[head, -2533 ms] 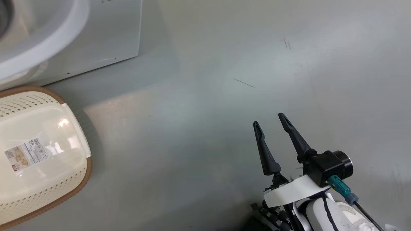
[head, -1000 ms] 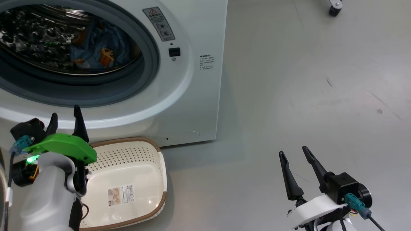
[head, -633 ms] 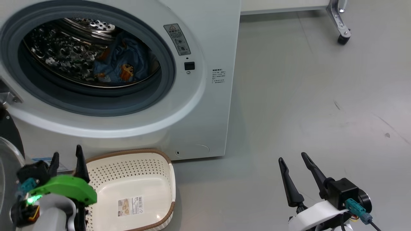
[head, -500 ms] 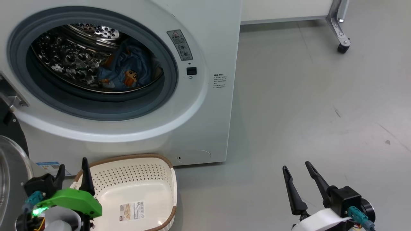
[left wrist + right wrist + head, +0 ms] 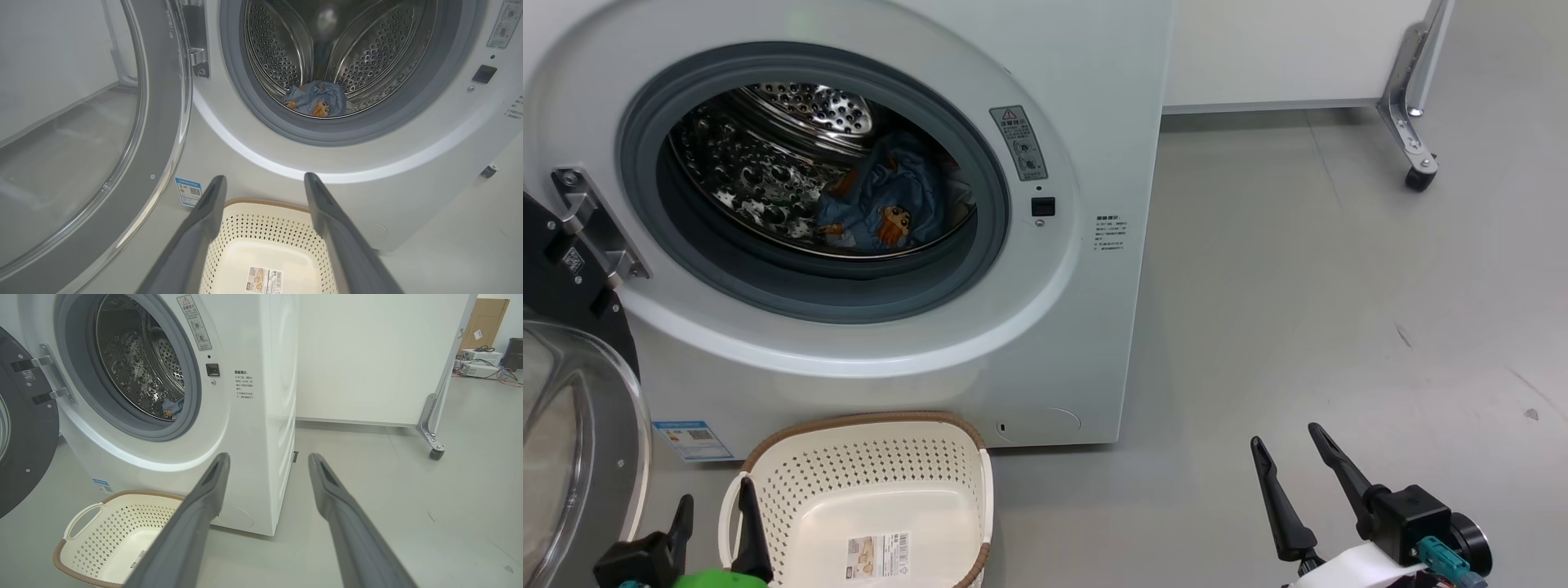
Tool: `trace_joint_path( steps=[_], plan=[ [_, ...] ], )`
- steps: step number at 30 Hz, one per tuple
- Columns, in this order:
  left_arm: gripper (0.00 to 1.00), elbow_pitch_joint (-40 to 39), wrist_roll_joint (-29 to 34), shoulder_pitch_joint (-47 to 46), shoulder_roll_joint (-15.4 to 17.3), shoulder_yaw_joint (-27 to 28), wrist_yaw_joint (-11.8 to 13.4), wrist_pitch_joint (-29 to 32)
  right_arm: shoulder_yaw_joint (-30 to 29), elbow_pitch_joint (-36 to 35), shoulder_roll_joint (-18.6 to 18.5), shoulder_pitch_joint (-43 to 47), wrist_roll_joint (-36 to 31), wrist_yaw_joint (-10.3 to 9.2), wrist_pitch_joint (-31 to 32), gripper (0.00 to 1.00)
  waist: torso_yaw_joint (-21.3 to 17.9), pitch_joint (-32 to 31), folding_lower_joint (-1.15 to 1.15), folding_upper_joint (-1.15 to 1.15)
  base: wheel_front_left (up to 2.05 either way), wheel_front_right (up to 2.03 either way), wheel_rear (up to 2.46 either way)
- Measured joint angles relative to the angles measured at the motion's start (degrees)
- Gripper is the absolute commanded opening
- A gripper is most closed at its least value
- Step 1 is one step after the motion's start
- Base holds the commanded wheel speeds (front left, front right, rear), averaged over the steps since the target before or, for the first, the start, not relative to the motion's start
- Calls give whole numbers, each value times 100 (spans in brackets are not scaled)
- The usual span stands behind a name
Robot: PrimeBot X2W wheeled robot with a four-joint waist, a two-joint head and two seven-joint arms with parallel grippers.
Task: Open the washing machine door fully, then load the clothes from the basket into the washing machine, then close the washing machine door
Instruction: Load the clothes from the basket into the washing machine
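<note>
Lower corners: left gripper [image 5: 714,492] and right gripper [image 5: 1285,434], fingers apart, empty, free for the door. Beyond, the basket [image 5: 866,421], bare inside. Farther, upper centre, the clothes [image 5: 886,208] inside the washing machine [image 5: 1094,98]. Left edge: the washing machine door [image 5: 560,278] swung wide, closing likely next.

Washing machine [image 5: 1094,98]: white front-loader, upright on the floor [image 5: 1258,327]; porthole uncovered; grey rubber gasket [image 5: 849,298] ringing a perforated steel drum [image 5: 768,163]; small blue sticker [image 5: 690,439] at the lower left corner of its front.
Washing machine door [image 5: 580,392]: swung wide open to the left on a metal hinge [image 5: 596,233]; glossy black rim; clear glass bowl at its centre.
Clothes [image 5: 886,204]: light blue fabric printed with brown-orange cartoon figures; bunched low in the drum.
Basket [image 5: 866,461]: cream-white, perforated walls, brown woven-look rim, white side handle [image 5: 731,510]; upright on the floor just before the machine's lower front, below the porthole; barcode label [image 5: 878,545] on its inner bottom.
</note>
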Motion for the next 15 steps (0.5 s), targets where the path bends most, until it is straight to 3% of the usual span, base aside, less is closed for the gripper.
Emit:
trace_joint_path(
  steps=[15],
  plan=[
    [100, -1221, 109, 992, -25, 187, 69, 0, -250, -178, -108, 142, -42, 2, 0, 100, 153, -123, 0, 0, 0, 0, 0]
  ],
)
